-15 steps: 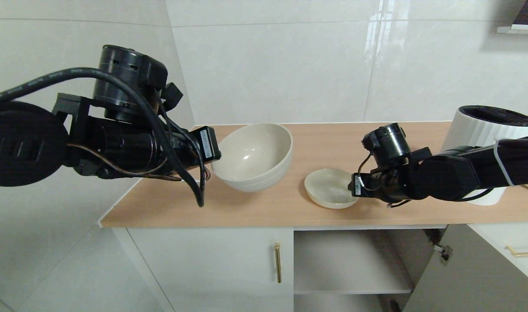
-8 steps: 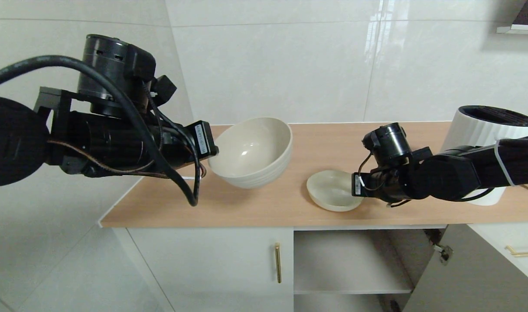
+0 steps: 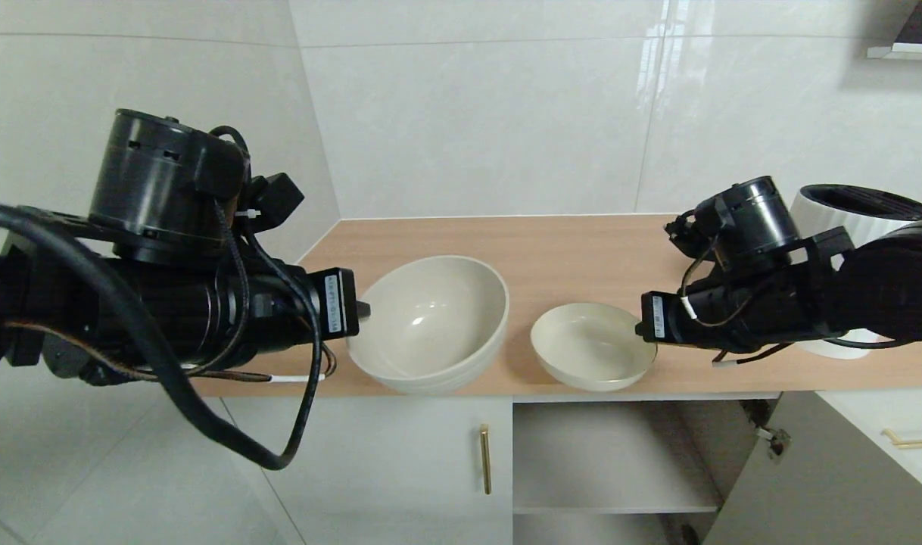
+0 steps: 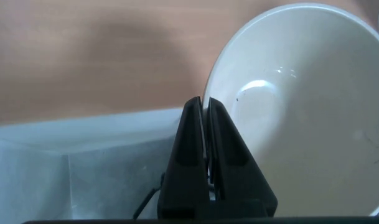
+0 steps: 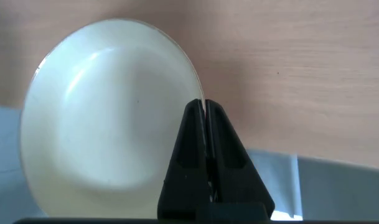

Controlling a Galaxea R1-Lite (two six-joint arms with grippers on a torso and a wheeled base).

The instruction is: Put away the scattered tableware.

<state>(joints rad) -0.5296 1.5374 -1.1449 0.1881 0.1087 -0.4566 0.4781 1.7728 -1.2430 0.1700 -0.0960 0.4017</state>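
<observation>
My left gripper is shut on the rim of a large cream bowl, holding it in the air over the front edge of the wooden counter. The left wrist view shows the black fingers pinching that large bowl's rim. To the right, my right gripper is shut on the rim of a small cream bowl, also lifted near the counter's front edge. In the right wrist view the fingers clamp the small bowl's edge.
A white ribbed container stands on the counter at the right, behind my right arm. Below the counter a cabinet stands open with a white shelf inside; a closed door with a gold handle is to its left.
Both arms drew back toward the counter's front edge with their bowls. The large bowl came lower and nearer; the small bowl was lifted off the counter and levelled.
</observation>
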